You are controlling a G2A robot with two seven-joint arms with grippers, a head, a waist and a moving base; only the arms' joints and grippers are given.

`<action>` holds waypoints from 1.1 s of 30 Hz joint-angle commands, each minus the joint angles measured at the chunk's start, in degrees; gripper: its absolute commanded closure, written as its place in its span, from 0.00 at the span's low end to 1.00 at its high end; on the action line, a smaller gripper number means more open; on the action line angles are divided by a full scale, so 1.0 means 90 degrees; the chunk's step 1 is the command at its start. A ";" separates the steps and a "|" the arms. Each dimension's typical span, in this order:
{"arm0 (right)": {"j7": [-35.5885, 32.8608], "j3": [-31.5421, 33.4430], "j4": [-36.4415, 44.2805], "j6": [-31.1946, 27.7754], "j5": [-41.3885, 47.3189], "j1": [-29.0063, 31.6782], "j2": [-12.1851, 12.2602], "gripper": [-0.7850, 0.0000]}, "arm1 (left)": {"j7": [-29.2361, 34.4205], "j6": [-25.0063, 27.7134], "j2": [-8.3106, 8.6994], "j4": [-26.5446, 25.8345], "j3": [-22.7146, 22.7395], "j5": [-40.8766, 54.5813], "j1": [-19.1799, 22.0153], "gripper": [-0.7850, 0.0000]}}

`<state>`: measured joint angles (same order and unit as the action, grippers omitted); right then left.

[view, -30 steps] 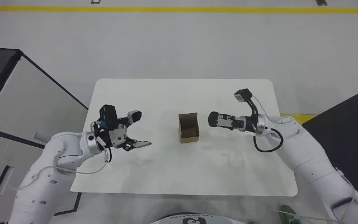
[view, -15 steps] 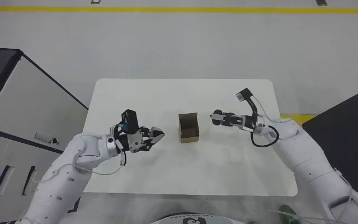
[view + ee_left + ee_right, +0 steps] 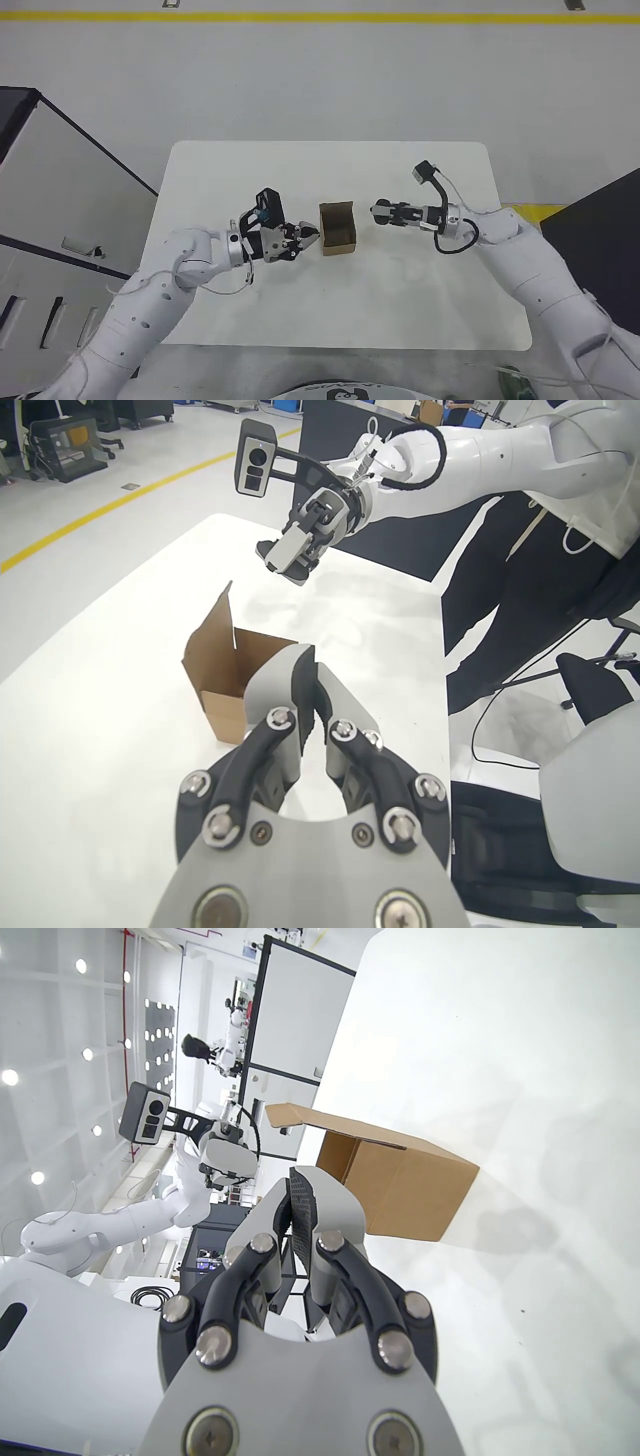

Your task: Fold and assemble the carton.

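Both sides of the open carton, sat mid-table, had company: left gripper just beside it and nearer, right gripper a bit further off, fingers pressed together on each

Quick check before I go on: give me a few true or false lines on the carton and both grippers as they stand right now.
1. The carton stands on the table with its top open and one flap sticking up. True.
2. The right gripper is clamped on a carton flap. False: it is shut on nothing and sits apart from the carton.
3. The two grippers are on opposite sides of the carton. True.
4. The left gripper has its fingers spread wide. False: they are shut, close beside the carton.
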<state>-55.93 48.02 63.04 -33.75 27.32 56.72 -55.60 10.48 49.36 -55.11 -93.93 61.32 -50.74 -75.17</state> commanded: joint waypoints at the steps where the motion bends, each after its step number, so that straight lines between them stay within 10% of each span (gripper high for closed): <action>1: 0.0001 0.0000 0.0000 -0.0001 0.0001 0.0000 0.0000 1.00 | 0.0000 0.0000 0.0000 0.0000 0.0000 -0.0001 0.0001 1.00; 33: 0.0767 -0.0579 -0.0468 0.0069 -0.0905 -0.0180 -0.0572 1.00 | -0.2078 -0.0508 -0.0901 0.2597 -0.1695 -0.0830 0.1495 1.00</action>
<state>-48.95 42.93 59.05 -33.13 19.25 55.26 -60.58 -8.16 44.70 -63.08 -70.84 46.20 -58.18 -61.88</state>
